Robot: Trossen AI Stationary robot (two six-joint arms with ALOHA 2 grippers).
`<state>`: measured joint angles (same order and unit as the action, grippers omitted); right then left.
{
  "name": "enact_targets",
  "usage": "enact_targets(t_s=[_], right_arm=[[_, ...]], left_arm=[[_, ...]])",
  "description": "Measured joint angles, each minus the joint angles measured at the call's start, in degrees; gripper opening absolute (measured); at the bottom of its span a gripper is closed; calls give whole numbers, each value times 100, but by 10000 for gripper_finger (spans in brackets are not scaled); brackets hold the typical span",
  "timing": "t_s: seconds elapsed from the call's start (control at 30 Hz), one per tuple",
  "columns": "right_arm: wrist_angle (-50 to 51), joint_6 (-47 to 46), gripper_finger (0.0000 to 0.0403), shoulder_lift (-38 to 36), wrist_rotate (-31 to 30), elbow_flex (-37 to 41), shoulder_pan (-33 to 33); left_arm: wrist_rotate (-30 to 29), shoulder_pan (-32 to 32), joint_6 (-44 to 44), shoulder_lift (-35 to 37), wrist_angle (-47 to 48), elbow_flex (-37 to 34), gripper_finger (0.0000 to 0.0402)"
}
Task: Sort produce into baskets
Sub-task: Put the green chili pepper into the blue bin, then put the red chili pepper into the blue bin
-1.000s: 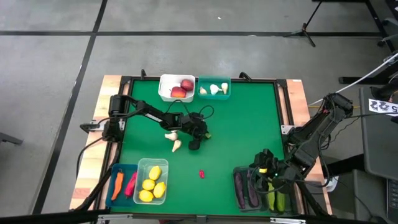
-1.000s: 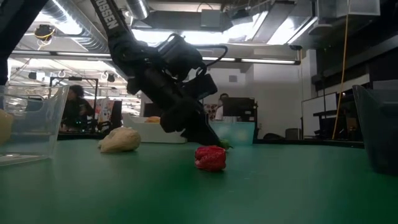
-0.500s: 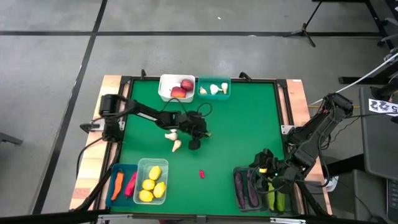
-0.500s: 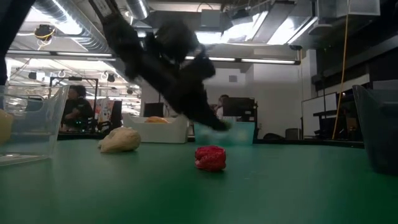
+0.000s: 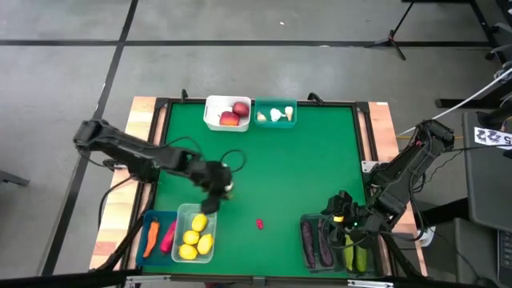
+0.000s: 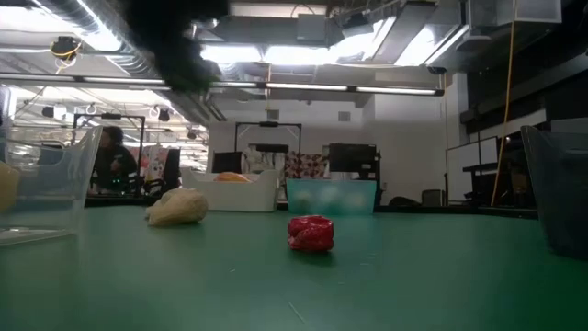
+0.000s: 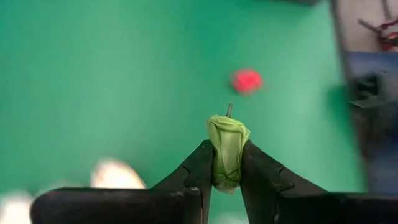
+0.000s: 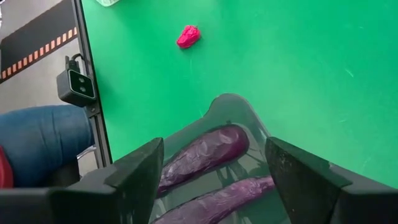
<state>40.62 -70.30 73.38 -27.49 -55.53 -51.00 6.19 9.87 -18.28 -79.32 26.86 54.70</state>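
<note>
- Left tool clenched on a small green vegetable, lifted off the green worktop, just beyond the far edge of the clear pale green basket at the near left.
- Green piece pinched upright between the two dark fingers, thin stem pointing away from the wrist; exact kind of vegetable not clear.
- White garlic lying on the worktop just beside the left tool.
- Small red piece alone on the worktop, near the middle of the near edge, apart from every basket.
- Yellow lemons in the clear pale green basket; an orange carrot and a red chilli in the blue basket just left of it.
- Red apples in the white basket at the far edge; garlic in the teal basket touching its right side.
- Right tool released, fingers spread, hovering over the smoky dark baskets at the near right.
- Purple eggplants lying lengthwise in one dark basket; green cucumbers in the one to its right.
</note>
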Motion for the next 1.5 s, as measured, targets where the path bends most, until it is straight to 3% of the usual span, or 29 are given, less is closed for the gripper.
enact_targets(t_s=[0.3,0.67,1.13,1.5], right_arm=[[0,7,280,0,-130,0,0],[0,15,280,0,-297,0,2],[0,26,280,0,-297,0,1],[0,160,280,0,-297,0,1]], left_arm=[[-12,1753,-3673,1274,2060,0,62],[-25,3120,-6614,1354,3483,0,62],[86,3953,-7458,1354,3643,0,69],[285,4196,-7165,1354,3709,0,184]])
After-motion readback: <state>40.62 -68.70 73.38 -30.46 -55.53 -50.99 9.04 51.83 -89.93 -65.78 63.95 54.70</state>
